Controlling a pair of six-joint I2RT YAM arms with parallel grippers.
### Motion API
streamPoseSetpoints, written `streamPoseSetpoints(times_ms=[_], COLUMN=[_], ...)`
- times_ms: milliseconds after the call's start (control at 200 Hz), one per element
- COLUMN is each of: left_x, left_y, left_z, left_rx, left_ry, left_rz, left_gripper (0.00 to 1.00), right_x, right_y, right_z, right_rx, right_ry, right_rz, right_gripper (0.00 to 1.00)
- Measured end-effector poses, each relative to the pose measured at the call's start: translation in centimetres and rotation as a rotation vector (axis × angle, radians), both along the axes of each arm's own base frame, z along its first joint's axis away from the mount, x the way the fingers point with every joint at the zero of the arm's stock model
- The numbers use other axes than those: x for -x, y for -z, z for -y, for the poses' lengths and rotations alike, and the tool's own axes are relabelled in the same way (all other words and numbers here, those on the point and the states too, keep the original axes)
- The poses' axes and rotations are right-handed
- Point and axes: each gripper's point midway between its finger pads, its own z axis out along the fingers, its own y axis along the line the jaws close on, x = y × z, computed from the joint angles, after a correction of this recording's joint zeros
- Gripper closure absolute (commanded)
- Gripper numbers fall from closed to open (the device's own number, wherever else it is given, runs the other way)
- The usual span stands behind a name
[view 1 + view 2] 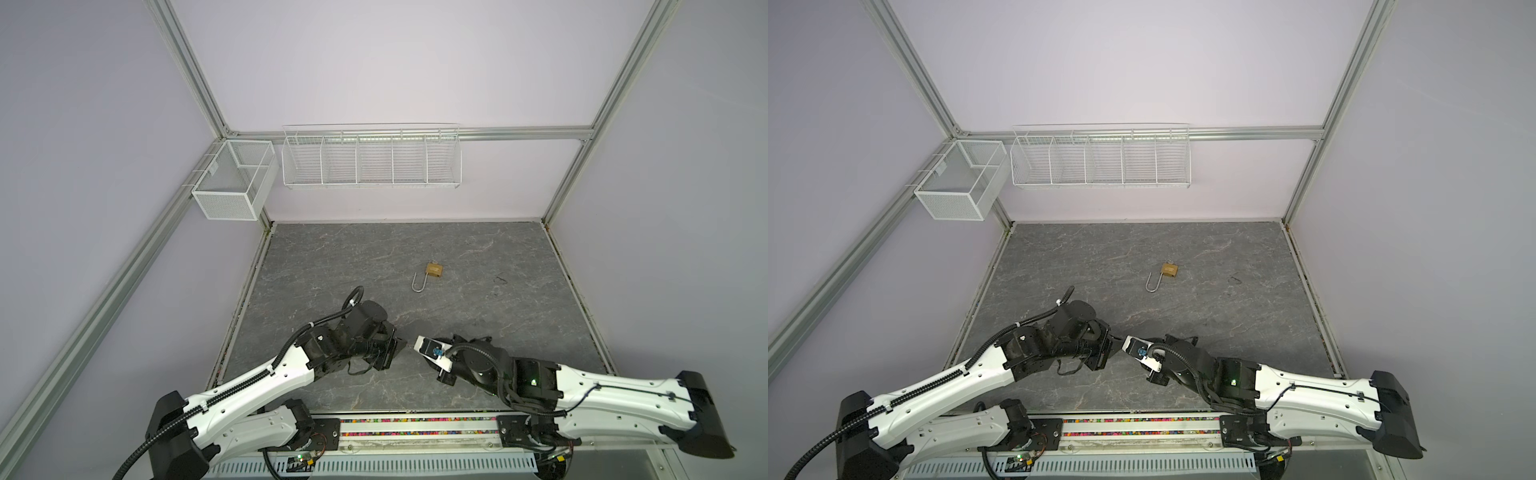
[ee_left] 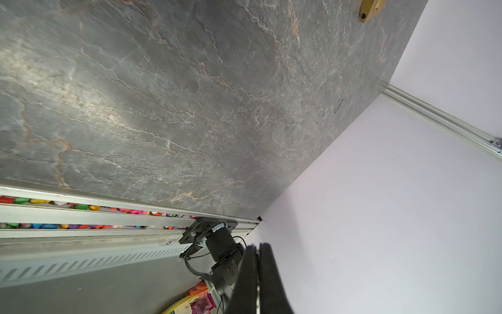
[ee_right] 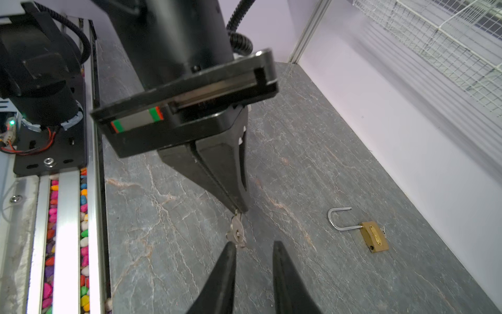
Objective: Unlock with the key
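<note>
Table (image 1: pixel 332 257) grey slate. Left pincer (image 3: pixel 238 208) closed tight, right pincer (image 3: pixel 254 244) narrowly parted and empty, tips facing each other toward near edge, mid-width. Padlock (image 1: pixel 434 269) brass, shackle swung open, flat around table middle, well apart from both. Key (image 3: pixel 237 231) pinched in left pincer's tips, dangling just beside one right finger (image 3: pixel 229 254).
</note>
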Motion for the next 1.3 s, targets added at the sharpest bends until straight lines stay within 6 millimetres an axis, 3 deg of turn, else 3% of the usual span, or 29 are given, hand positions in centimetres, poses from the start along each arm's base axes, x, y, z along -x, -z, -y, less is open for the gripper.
streamPoseSetpoints(times_ms=[165, 480, 1090, 1300], left_x=[0.1, 0.0, 0.0, 0.0], left_y=[0.0, -0.2, 0.0, 0.1], left_z=[0.1, 0.0, -0.7, -0.8], left_rx=[0.005, 0.013, 0.014, 0.015], left_ry=[0.01, 0.005, -0.007, -0.009], left_rz=[-0.006, -0.004, 0.0, 0.0], left_gripper=[1.0, 1.0, 1.0, 1.0], right_x=[-0.1, -0.5, -0.7, -1.1], right_y=[1.8, 0.5, 2.0, 2.2], right_z=[-0.6, -1.8, -2.5, -2.6], right_rx=[0.059, 0.035, 0.086, 0.098], right_ry=[-0.01, -0.012, -0.019, -0.015], right_rz=[-0.002, 0.026, 0.026, 0.032], right_gripper=[0.78, 0.8, 0.87, 0.77])
